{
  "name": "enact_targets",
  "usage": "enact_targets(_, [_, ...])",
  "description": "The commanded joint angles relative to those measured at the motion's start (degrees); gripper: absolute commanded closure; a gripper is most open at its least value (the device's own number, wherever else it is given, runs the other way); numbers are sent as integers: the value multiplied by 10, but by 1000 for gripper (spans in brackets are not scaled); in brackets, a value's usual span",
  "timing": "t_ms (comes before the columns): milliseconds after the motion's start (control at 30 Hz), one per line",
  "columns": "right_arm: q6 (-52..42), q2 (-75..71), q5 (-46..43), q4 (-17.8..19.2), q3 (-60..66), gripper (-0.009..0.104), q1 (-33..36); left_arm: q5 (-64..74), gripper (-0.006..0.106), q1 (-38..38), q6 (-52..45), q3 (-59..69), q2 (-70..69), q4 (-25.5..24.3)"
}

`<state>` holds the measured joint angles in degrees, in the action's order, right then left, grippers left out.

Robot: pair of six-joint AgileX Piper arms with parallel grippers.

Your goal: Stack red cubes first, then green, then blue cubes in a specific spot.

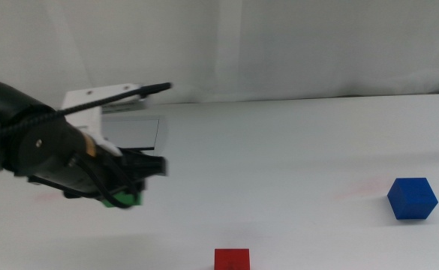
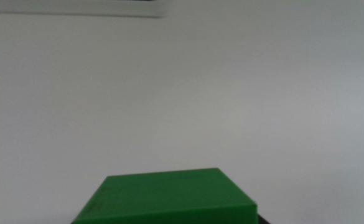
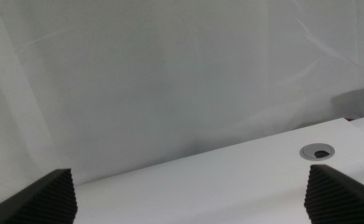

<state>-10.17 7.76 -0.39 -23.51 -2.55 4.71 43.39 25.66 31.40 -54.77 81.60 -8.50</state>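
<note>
While left claw [image 1: 133, 187] grips green cube [image 1: 125, 199] at frame's left, lifted off tabletop [image 1: 279, 142], red cube [image 1: 232, 259] sits bottom centre, blue cube [image 1: 412, 198] far right. Step: green stacking. Next: carry over red, lower squarely. Right claw [image 3: 191, 205] wide, empty, outside middle view.

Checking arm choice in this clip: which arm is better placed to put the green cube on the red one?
Left: its gripper holds the green cube, well left of the red cube. The right gripper waits open, facing the wall.

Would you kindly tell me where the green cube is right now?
The green cube sits in the left pincer at the middle view's left, well left of the red cube.
</note>
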Motion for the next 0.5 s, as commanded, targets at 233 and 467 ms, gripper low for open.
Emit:
enact_targets(233, [-3, -2, 0, 4, 2, -8, -3, 29, 103, 182, 135, -5, -31, -9])
enact_targets(467, [-3, -2, 0, 4, 2, -8, -3, 23, 103, 284, 270, -5, -26, -75])
